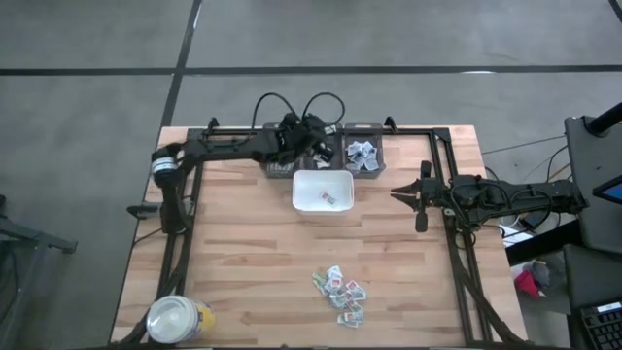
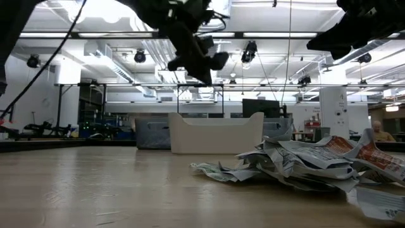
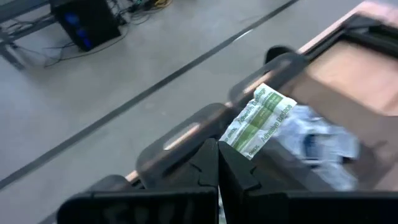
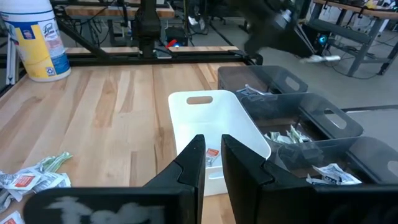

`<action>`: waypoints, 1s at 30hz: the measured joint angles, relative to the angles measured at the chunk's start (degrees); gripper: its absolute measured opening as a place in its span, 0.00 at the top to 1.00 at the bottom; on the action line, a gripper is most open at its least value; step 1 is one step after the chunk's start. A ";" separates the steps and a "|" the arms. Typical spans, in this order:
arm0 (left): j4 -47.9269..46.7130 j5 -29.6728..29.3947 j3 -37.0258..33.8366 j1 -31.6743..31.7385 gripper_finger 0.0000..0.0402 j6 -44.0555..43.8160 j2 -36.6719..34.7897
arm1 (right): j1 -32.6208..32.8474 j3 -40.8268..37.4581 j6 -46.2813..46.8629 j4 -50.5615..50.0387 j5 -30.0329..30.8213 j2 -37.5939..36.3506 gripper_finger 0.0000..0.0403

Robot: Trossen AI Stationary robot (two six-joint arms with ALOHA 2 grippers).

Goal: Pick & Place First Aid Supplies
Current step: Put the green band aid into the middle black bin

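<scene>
Near edge of the light wooden table (image 1: 243, 253): loose pile of small white paper packets with green and red print (image 1: 340, 292), just right of centre, neither pincer touching it. White-lidded yellow jar (image 1: 178, 319) at the near-left corner.

Mid-table: white rectangular plastic tray (image 1: 323, 191) holds one small red-printed packet (image 1: 328, 199). Right pincer (image 1: 398, 192) hangs just right of the tray, narrow gap between fingers, nothing in it. It's nearer the pile than the left arm.

Far edge: row of smoky-grey translucent bins (image 1: 363, 153), packets inside. Left pincer (image 3: 217, 158) pinched shut on a green-and-white sachet (image 3: 258, 121), directly above a bin compartment (image 3: 323, 118), sachet's long axis pointing away from the fingertips. Drop looks like straight down.
</scene>
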 joint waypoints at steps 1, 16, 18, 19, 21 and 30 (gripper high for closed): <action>-0.11 0.01 0.68 0.57 1.00 0.54 0.93 | 0.00 0.00 0.00 -0.02 0.00 0.00 0.87; -24.21 2.39 24.85 4.85 1.00 4.78 21.49 | -0.02 0.00 0.24 -0.07 0.04 0.00 0.87; -25.76 5.10 27.42 5.50 1.00 4.69 23.33 | 0.00 0.00 0.21 -0.11 0.04 0.00 0.87; -26.19 6.41 28.31 5.82 1.00 4.46 23.94 | -0.02 0.00 0.24 -0.13 0.04 0.00 0.87; -26.48 8.54 29.18 6.34 1.00 3.73 24.55 | -0.02 0.00 0.25 -0.19 0.04 0.00 0.87; -29.55 13.48 28.14 8.29 1.00 0.07 24.52 | -0.02 0.00 0.02 -0.31 0.04 0.00 0.87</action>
